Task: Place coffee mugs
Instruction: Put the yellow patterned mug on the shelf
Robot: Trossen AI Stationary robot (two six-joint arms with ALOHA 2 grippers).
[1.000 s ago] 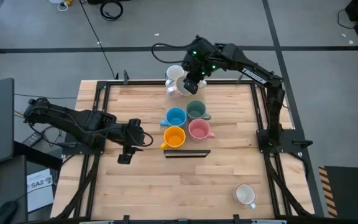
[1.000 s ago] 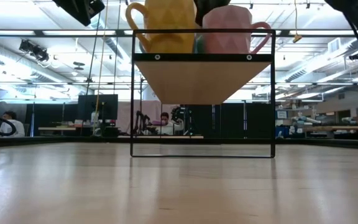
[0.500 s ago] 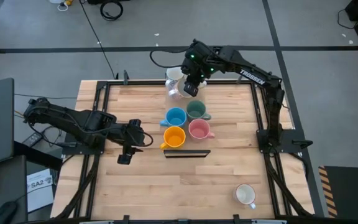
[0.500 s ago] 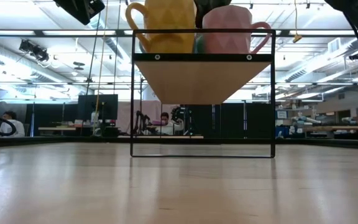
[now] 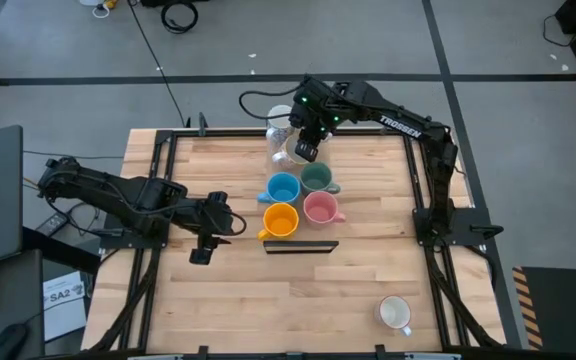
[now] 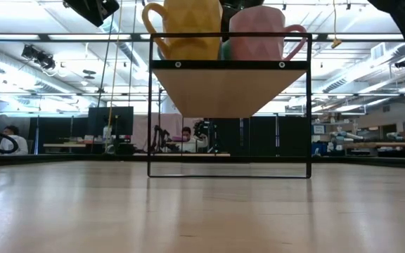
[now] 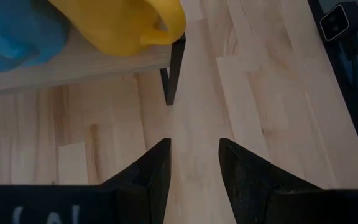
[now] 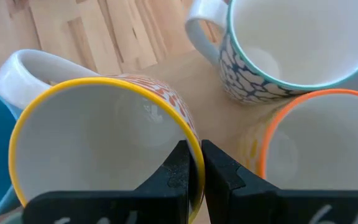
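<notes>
Coffee mugs: your right gripper point(image 8: 191, 163) is pinched on the rim of a yellow-rimmed white ceramic mug point(image 8: 98, 146) near the table's far edge. Rigid, glazed, likely slippery and breakable; grip the wall. Left gripper point(image 7: 194, 165), parted, holds nothing.

Blue mug point(image 5: 283, 188), orange mug point(image 5: 281, 221), pink mug point(image 5: 319, 208).

In the high view the right arm point(image 5: 368, 100) covers the white mugs point(image 5: 280, 135) at the far edge, so their number is perhaps three; patterns are too small there.
</notes>
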